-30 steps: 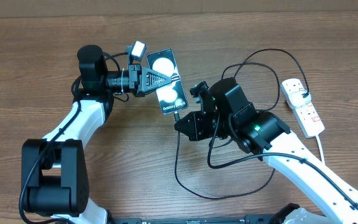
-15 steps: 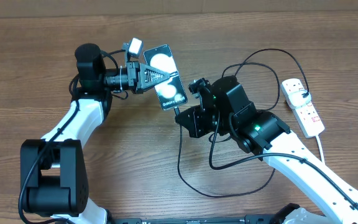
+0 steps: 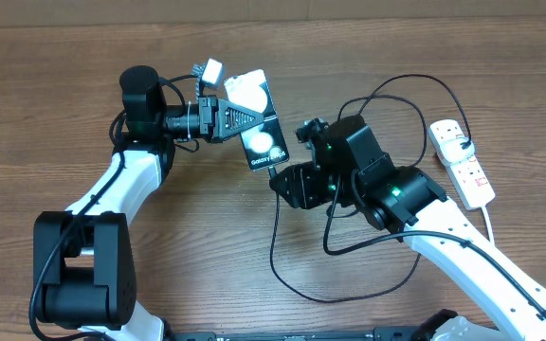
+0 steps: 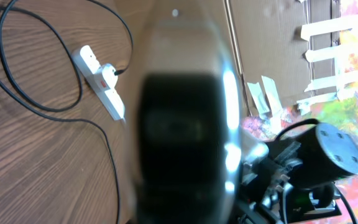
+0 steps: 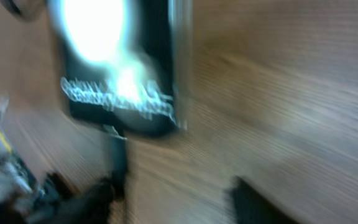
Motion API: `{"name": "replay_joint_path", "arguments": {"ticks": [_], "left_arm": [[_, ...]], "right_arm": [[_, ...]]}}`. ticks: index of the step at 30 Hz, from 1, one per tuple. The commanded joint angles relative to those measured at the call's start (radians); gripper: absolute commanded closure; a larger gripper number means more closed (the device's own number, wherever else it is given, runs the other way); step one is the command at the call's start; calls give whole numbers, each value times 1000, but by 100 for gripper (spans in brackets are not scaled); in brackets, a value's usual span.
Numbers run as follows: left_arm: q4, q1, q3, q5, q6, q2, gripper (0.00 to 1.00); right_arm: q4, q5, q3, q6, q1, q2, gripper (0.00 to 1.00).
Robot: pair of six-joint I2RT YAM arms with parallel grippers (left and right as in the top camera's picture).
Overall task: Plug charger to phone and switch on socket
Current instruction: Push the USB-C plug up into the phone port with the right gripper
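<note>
My left gripper (image 3: 241,116) is pinched shut on the flat black glossy smartphone (image 3: 263,144). It holds the phone tilted over the brown wooden table (image 3: 55,85), with the lettered end pointing toward my right arm. The long thin black charger cable (image 3: 297,286) loops across the wood. Its small plug tip (image 3: 273,173) sits at the phone's lower edge, but I cannot tell whether it is seated. My right gripper (image 3: 288,184) is just beside that tip, and in the blurred wrist view its dark fingers (image 5: 253,200) stand spread apart. The white elongated power strip (image 3: 463,161) lies well off on my right side, and the cable's far end runs to it.
</note>
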State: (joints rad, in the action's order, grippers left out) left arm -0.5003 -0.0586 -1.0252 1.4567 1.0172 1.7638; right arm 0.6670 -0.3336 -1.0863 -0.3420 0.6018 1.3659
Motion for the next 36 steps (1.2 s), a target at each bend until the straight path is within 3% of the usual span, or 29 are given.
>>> {"name": "replay_joint_path", "arguments": {"ticks": [1, 3, 9, 13, 20, 24, 33, 36], "left_arm": [[-4, 7, 2, -41, -31, -2, 96], [0, 7, 2, -71, -30, -2, 96], [30, 5, 2, -126, -26, -2, 96], [33, 5, 2, -125, -20, -2, 96], [32, 5, 2, -101, -8, -2, 96], [32, 5, 2, -80, -16, -2, 96], [32, -16, 2, 27, -68, -2, 96], [33, -37, 2, 72, -127, -2, 96]], "right_arm": [[45, 27, -22, 6, -8, -33, 10], [66, 27, -22, 2, -2, -42, 0], [29, 190, -20, -5, 57, -36, 0], [-4, 199, -20, -5, 67, -17, 0], [-36, 199, -19, -5, 67, 37, 48], [-59, 199, -19, -4, 67, 52, 59], [-212, 202, -19, 3, 66, 52, 96], [-266, 202, -20, 3, 67, 52, 96]]}}
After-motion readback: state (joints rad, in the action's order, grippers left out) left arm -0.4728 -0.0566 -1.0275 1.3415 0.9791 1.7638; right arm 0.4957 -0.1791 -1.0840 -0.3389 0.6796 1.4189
